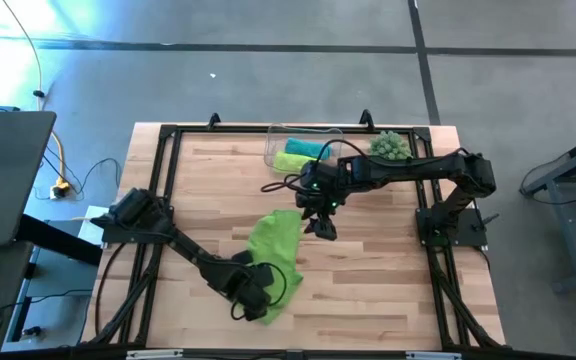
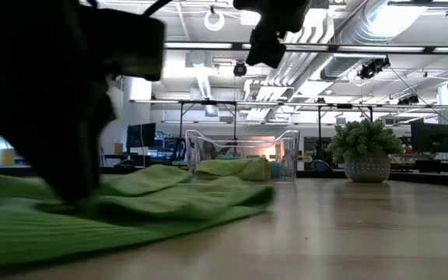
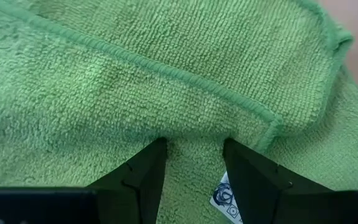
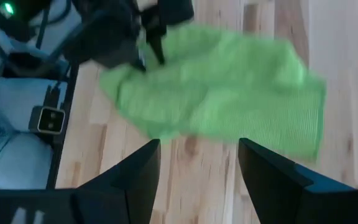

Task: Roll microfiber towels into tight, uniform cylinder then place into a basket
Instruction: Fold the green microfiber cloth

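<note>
while the left hand [image 3: 191, 171] presses down open-fingered on the lime green towel [image 1: 273, 245] near the table's [image 1: 388, 290] front edge, likely pinning it for rolling, the right hand [image 4: 197, 165] hovers open above the table's middle. the towel lies crumpled, fuzzy and hemmed, unrolled. the basket [image 1: 280, 140] at the back edge already holds rolled towels [image 1: 301, 154].

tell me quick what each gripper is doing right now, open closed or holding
Left gripper: open, fingers pressed down on the lime green towel, not clamped.
Right gripper: open, empty, raised above the table beside the towel.
</note>
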You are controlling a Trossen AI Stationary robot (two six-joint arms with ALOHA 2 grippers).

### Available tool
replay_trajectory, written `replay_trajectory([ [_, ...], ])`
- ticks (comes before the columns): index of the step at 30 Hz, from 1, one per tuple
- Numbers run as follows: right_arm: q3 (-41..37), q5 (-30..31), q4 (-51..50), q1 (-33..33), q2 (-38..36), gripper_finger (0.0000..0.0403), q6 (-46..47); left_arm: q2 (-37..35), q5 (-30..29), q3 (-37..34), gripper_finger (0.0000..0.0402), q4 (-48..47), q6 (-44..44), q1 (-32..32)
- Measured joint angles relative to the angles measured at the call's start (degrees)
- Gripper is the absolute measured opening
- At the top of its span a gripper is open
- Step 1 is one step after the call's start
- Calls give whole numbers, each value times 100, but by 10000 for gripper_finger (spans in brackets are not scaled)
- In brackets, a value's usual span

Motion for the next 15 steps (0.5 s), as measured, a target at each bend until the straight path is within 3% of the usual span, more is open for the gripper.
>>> replay_trajectory([
  [8, 0, 5, 680, 0, 0, 208, 794, 54, -307, -28, 156, 1070, 1041, 354],
  [15, 0, 3, 944, 0, 0, 208, 899, -115, -300, 315, 156, 672, 1613, 461],
])
